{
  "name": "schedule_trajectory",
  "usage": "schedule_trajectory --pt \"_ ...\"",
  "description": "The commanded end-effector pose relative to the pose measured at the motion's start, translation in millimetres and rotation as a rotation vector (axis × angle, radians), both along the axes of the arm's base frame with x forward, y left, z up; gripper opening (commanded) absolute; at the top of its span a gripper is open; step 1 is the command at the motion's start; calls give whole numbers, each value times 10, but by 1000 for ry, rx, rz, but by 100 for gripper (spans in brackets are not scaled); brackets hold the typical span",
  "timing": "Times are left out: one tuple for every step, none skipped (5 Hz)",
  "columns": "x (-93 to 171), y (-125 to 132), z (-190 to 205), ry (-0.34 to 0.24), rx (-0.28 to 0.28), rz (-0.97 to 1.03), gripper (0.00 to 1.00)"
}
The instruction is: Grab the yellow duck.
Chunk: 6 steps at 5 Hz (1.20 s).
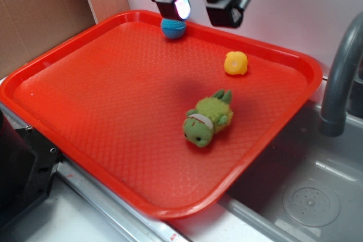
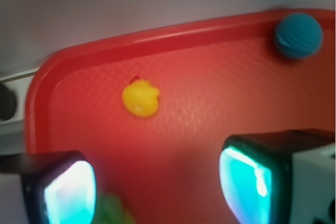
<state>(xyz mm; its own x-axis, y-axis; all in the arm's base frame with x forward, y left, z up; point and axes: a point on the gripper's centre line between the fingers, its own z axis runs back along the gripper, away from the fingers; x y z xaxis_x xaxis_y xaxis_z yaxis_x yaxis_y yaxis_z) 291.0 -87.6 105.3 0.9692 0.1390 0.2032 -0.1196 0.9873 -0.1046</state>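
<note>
You are looking at a red tray (image 1: 102,117) set beside a grey sink, with three small toys on it. The claw (image 1: 197,5) hangs above the tray floor, its two fingers spread wide with nothing between them; in the wrist view both pads (image 2: 71,192) glow pale blue at the bottom of the picture with bare tray showing in the gap.

The yellow duck (image 1: 236,63) sits on the tray floor towards the far right corner, near the rim but not touching it. From the wrist view it lies ahead of the claw, closer to the left pad than to the right one. That view is soft and blurred, so you cannot tell which way the duck faces.

The blue ball (image 1: 173,28) rests against the far rim, well ahead of the claw and off to the right in the wrist view. The green plush animal (image 1: 207,119) lies nearer the middle, well apart from the duck.

By the look of it, nothing of the task is done yet. You have the claw ready and empty; what is left is to bring it over the duck, lower it around the toy and close
</note>
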Motion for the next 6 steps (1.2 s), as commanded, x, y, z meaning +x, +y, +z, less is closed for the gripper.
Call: schedule_trajectory --pt "399 -58 -290 -4 7 -60 100" --pt "457 -130 -560 18 52 -59 100" --pt "459 -208 -712 14 5 -52 0" --pt "467 -180 -677 7 10 -32 0" --pt "361 -62 -398 26 18 2 0" --pt "66 223 92 180 -59 35 0"
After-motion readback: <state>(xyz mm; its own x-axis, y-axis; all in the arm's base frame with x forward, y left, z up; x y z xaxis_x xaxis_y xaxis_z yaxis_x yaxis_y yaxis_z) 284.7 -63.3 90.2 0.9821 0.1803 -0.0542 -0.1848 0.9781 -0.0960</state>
